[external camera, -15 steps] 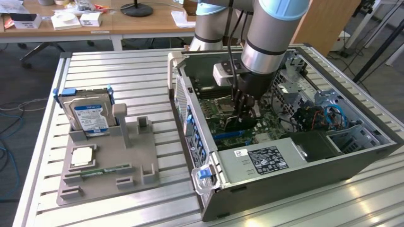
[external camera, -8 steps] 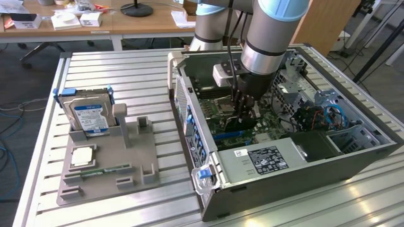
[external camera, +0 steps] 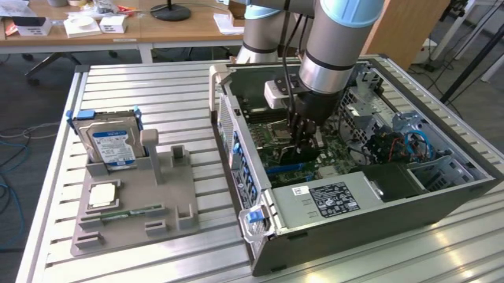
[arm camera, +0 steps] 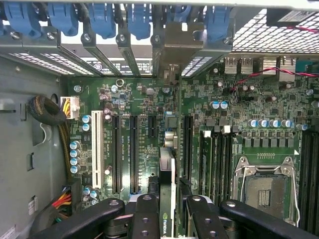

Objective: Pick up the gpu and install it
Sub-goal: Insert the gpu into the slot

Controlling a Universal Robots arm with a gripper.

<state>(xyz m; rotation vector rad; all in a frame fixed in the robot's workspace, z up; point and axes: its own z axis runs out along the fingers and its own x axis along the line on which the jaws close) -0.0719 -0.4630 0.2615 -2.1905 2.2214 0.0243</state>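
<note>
On the exterior view's left, a grey fixture (external camera: 134, 194) on the tabletop (external camera: 118, 82) carries a hard drive (external camera: 110, 146); the writing on its blue-white label cannot be read. Further right, inside the open computer case (external camera: 378, 230), the gpu (external camera: 295, 154) is held edge-on by the hand (external camera: 303, 132), which is part closed on the card's two faces. The pick-up is judged done and the installing step in hand. In the wrist view the card is seen standing over the motherboard (arm camera: 224, 89) between long black slots; whether it is seated cannot be told. A straight push is called for, with the card kept in line with its slot. An NVIDIA mark is made out on the card by the hand. The print on the power supply (external camera: 331, 197) sticker cannot be read.
</note>
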